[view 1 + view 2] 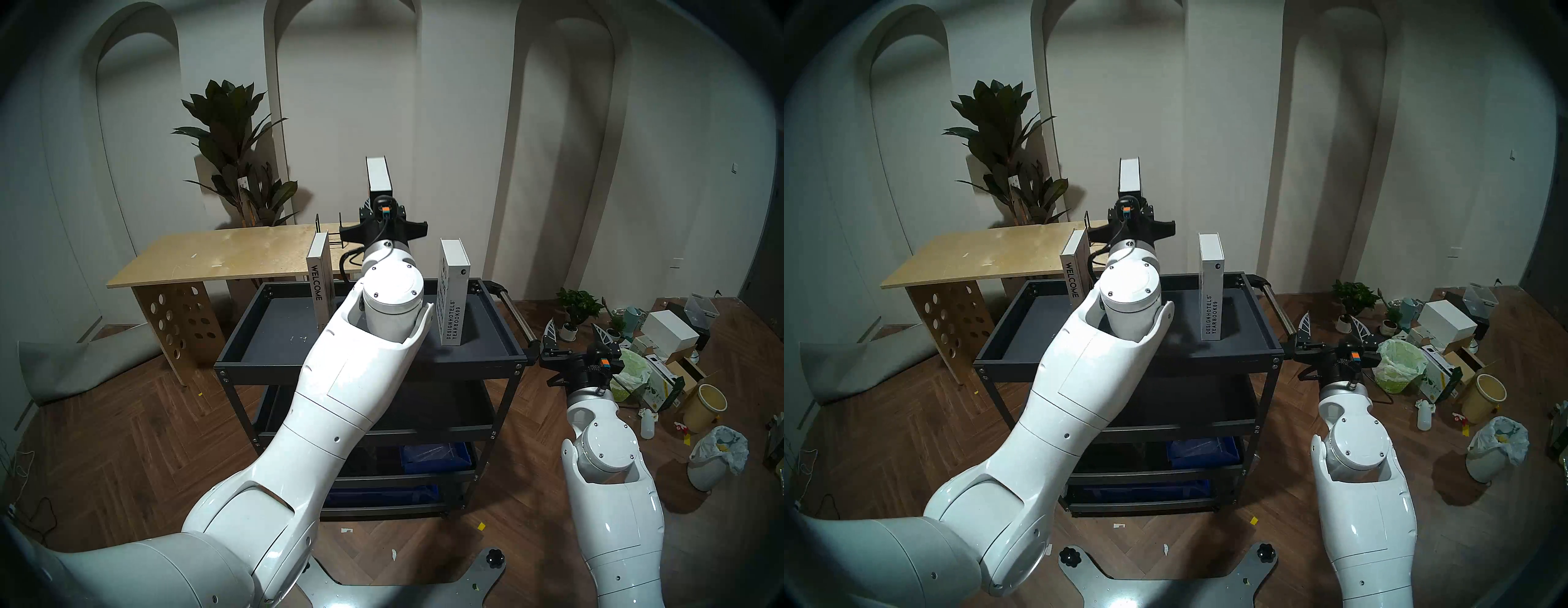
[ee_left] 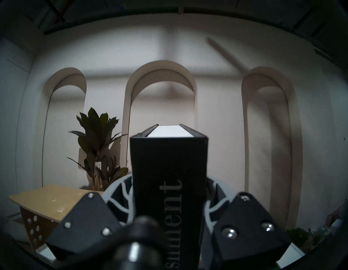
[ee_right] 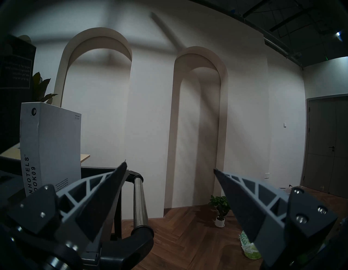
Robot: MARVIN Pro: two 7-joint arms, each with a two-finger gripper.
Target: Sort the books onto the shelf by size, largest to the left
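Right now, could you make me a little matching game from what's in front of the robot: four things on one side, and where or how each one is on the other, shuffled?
Things
1. black book
2. WELCOME book
3. DESIGN HOTELS YEARBOOK book
4. right gripper

States
A. open, holding nothing, beside the cart's steel handle
B. standing on the right part of the cart's top tray
C. clamped upright in the left gripper
D. standing on the tray's left part, about midway front to back

Pairs: 1-C, 2-D, 3-B, 4-A
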